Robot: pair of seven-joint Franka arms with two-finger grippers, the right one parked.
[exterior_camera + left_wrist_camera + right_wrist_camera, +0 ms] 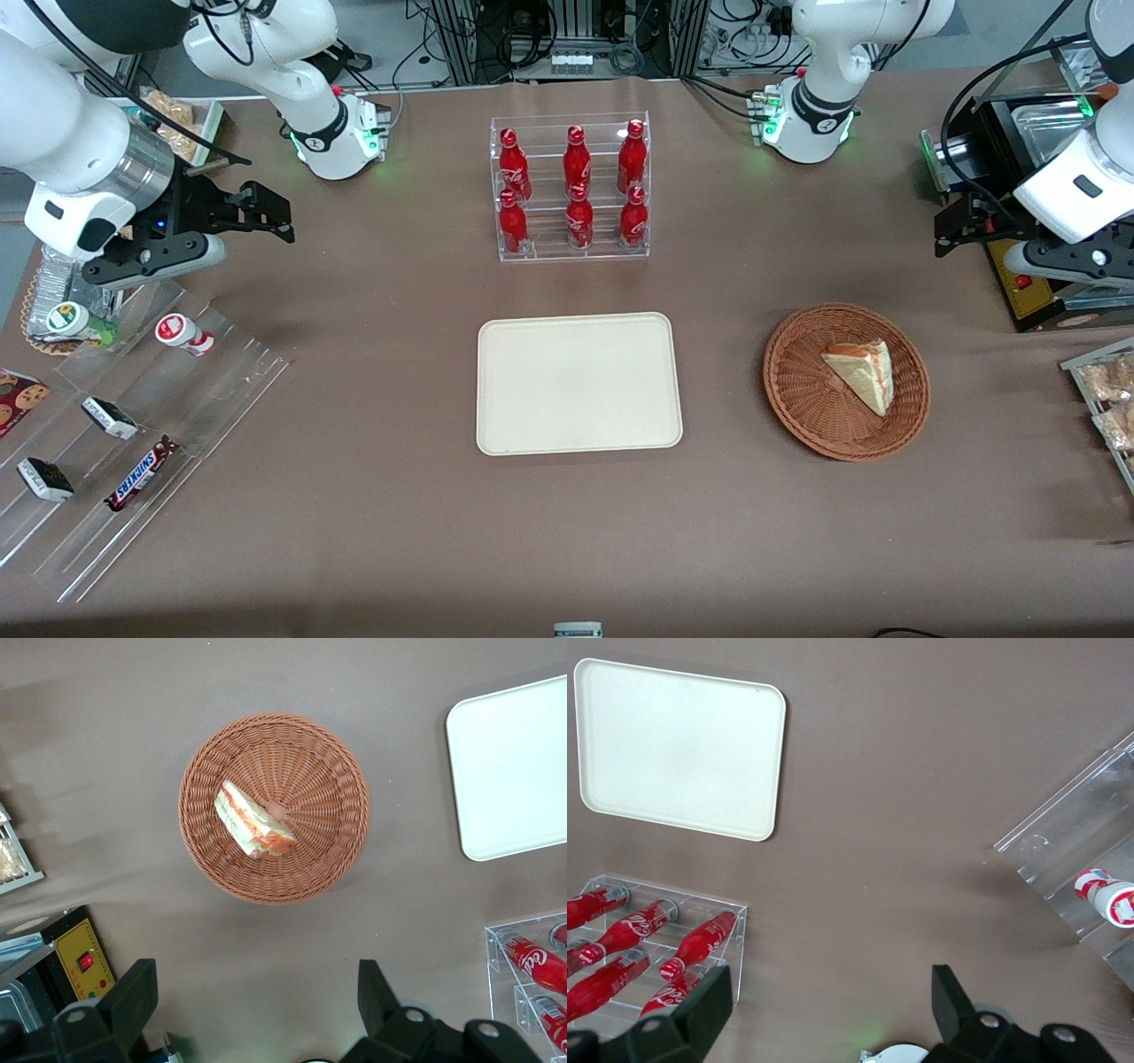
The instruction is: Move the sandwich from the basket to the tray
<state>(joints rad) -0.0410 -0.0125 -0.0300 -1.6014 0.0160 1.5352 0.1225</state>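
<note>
White, rounded arm shells with black joint bands and black cables; green lights glow at the bases. The gripper [252, 1014] is black, its two fingers [133, 997] angular, spread wide.

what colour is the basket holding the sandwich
Reddish-brown woven wicker basket, clearest in the left wrist view.

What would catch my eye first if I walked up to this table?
Probably the rack of red cola bottles, standing farther from the front camera than the empty cream tray. Next, the wicker basket beside the tray, toward the working arm's end, with a wrapped sandwich lying in it. The hand hangs open above the table, next to the basket.
</note>
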